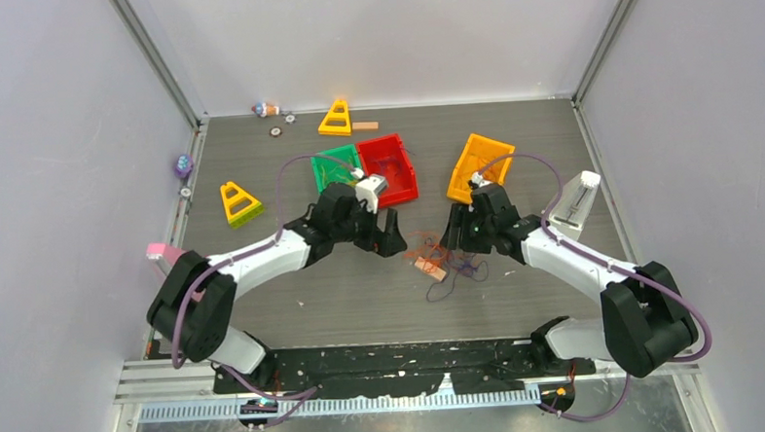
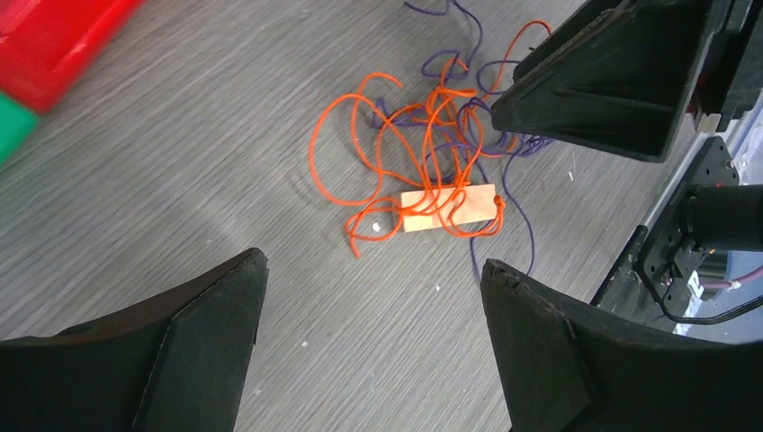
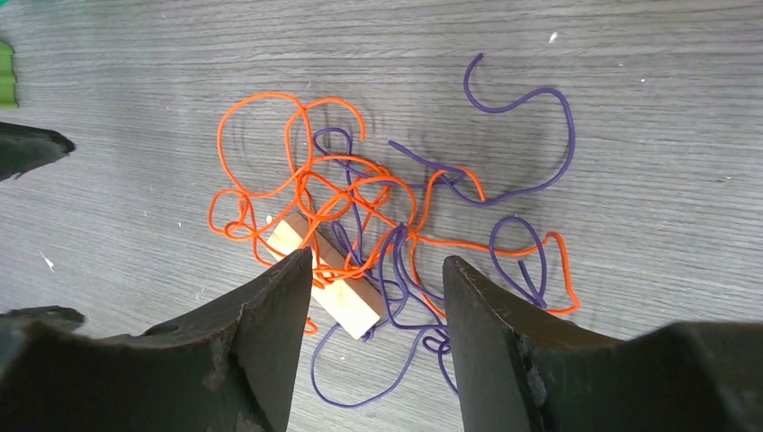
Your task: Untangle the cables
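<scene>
Hovering your right gripper [image 3: 378, 270], half-open and empty, over the tangled thin orange and purple cables [image 3: 396, 193], likely lining up a strand; left gripper [image 2: 373, 270] is hanging wide-open, empty, just left.

From high above the near edge, looks down on the whole table [image 1: 295, 307], far away, with the cables [image 1: 446, 262] tiny at frame middle. From the left wrist, looks down close, same cables near the top. From the right wrist, closer still, cables and small block [image 3: 355, 310] at the middle.
</scene>
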Controlling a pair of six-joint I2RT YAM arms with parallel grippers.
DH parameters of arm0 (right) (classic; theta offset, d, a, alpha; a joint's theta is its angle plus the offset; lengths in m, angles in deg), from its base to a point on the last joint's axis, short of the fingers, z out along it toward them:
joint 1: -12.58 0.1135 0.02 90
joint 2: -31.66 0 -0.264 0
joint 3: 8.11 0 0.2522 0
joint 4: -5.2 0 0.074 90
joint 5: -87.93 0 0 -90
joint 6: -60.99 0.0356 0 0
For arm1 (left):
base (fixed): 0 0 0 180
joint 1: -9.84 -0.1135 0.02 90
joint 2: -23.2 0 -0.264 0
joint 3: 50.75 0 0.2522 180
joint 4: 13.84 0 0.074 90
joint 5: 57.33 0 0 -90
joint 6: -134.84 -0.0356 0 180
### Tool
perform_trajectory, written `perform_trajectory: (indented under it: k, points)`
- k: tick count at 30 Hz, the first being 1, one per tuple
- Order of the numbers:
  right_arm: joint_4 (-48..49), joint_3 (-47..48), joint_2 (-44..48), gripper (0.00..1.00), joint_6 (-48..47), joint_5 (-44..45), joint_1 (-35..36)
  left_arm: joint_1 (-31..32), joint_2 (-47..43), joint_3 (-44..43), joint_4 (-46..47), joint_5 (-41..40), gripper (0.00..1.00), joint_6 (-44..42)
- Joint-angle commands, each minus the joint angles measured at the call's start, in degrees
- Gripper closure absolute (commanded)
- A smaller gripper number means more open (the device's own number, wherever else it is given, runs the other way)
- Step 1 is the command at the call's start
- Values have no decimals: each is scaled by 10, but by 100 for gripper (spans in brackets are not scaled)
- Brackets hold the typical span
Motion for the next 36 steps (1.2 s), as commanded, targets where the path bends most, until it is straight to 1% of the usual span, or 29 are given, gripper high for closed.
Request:
perform_trajectory:
  k: [1, 8, 10, 13, 14, 18, 19, 21, 22, 23, 24, 25, 26, 27, 29, 31, 34, 36]
  points:
    - [-6, 15, 16, 39, -12, 19, -1, 25, 56, -47, -14, 26, 13, -16]
    - [17, -13, 10, 39, -7, 6, 0, 54, 145, -94, -25, 53, 19, -34]
    - [24, -21, 10, 39, -5, 0, 2, 60, 167, -121, -45, 54, 24, -42]
    - [30, -30, 11, 37, -2, -7, 11, 64, 196, -136, -51, 56, 32, -42]
    - [31, -36, 12, 35, -2, -7, 14, 64, 203, -138, -49, 56, 36, -39]
    - [40, -56, 5, 29, 8, 2, 27, 64, 210, -145, -36, 50, 65, -35]
    - [42, -60, 1, 28, 12, 8, 29, 64, 206, -143, -34, 45, 74, -36]
    - [46, -66, -9, 28, 17, 19, 29, 63, 199, -142, -34, 35, 96, -41]
    - [44, -65, -16, 32, 18, 29, 29, 63, 195, -140, -34, 29, 100, -43]
    - [42, -65, -19, 35, 21, 35, 29, 63, 187, -136, -27, 21, 100, -46]
    - [35, -62, -21, 43, 23, 45, 29, 62, 178, -129, -18, 14, 100, -49]
    - [32, -61, -19, 55, 28, 59, 30, 61, 164, -115, -11, 3, 100, -53]
    - [27, -61, -16, 61, 32, 80, 29, 60, 146, -102, -3, -5, 100, -56]
    - [23, -61, -9, 73, 34, 93, 29, 58, 128, -85, 8, -16, 100, -58]
    - [8, -61, 4, 83, 44, 114, 26, 52, 87, -51, 34, -46, 100, -60]
    - [-5, -64, 22, 86, 49, 133, 22, 44, 41, -13, 65, -68, 100, -58]
    - [-16, -76, 51, 87, 69, 169, 13, 27, -12, 36, 96, -94, 100, -50]
    - [-23, -86, 70, 91, 87, 187, 0, 17, -44, 65, 114, -111, 100, -44]
